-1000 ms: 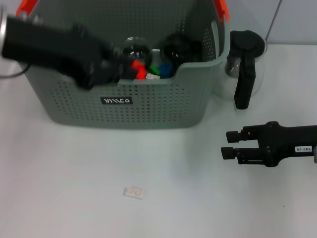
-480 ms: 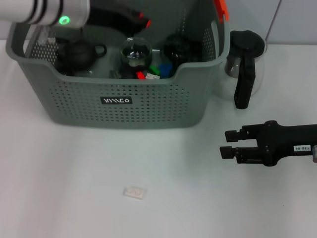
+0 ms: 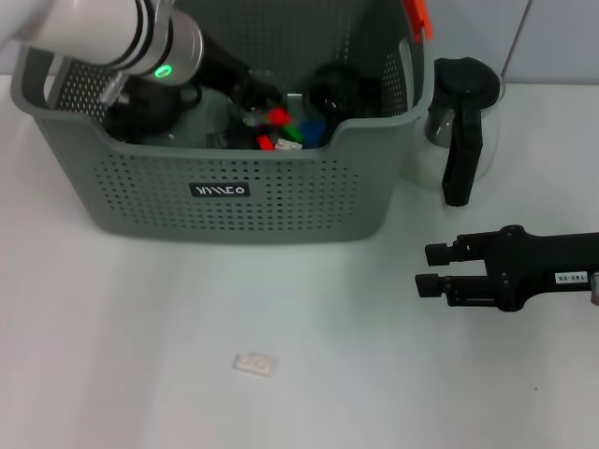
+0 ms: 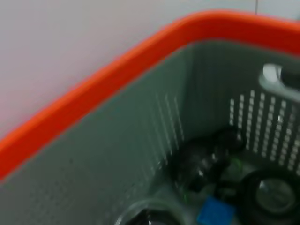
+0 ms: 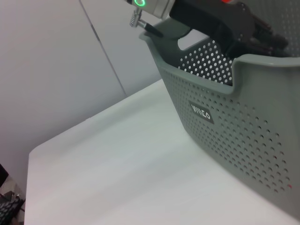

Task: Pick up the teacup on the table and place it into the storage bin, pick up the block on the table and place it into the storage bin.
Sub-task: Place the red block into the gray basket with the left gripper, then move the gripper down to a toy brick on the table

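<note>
Nearest to me a small pale block (image 3: 255, 363) lies on the white table (image 3: 140, 327). My right gripper (image 3: 432, 270) hovers low over the table to the right, its fingers spread and empty. Farther off stands the storage bin (image 3: 281, 201); I see no teacup on the table. My left gripper (image 3: 267, 98) reaches down inside the bin, over red, green and blue pieces, and I cannot tell its state. I judge the bin's contents light and hard, some of them fragile. Beyond the bin's right side stands a glass jug (image 3: 460, 117).

White matte surface (image 3: 140, 327), evenly lit. Pale grey panelled wall (image 5: 56, 61) behind, one vertical seam at 1 to 2 o'clock.
</note>
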Available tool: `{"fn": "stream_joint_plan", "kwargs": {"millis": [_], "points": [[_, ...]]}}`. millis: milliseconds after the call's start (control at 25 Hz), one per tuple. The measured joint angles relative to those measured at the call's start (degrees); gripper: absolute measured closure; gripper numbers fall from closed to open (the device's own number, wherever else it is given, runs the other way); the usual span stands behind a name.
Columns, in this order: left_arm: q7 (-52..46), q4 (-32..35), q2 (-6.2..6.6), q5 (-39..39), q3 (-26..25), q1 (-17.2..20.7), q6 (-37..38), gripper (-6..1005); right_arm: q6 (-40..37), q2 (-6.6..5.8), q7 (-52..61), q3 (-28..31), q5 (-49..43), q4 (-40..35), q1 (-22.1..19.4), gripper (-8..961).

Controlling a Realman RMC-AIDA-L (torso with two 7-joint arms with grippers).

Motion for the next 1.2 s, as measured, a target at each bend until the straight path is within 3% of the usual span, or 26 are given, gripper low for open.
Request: {"fn": "stream_joint_plan", "kwargs": {"millis": [200,400,600,680,960,1080,1200], "points": [[-1.7,12.4,0.07,-7.0,-1.9,4.4,6.1,661,0.0,-0.06,0.3,0.0,0.1,-0.1,0.0,369],[5.9,29.0,0.89,-27.3,-4.9,16.0,18.9,467,0.0,-0.07,0.3,0.0,0.1,-0.2,-0.1,369],[17.7,33.1,1.37,-38.8,-6.7,23.8,35.5,262,0.0,-0.07,0.3,0.0,0.1,-0.3,0.0,369],[21.3,32.6,0.66,-38.7,-6.6,25.8,41.3,183,-0.1,-0.07,0.3,0.0,0.1,-0.3,0.0,369],[24.6,26.4,0.3,-32.0,-5.3,27.0,46.2,155,-0.3,-0.07,0.3,0.0,0.1,-0.2,-0.1,369],[24.8,24.6,0.2,-28.1,-2.9,26.5,46.3,156,-0.2,-0.07,0.3,0.0,0.1,-0.1,-0.2,369],[25.4,22.6,0.07,-24.0,3.0,25.9,41.9,164,0.0,-0.01,0.1,0.0,0.1,0.0,-0.2,370]]}}
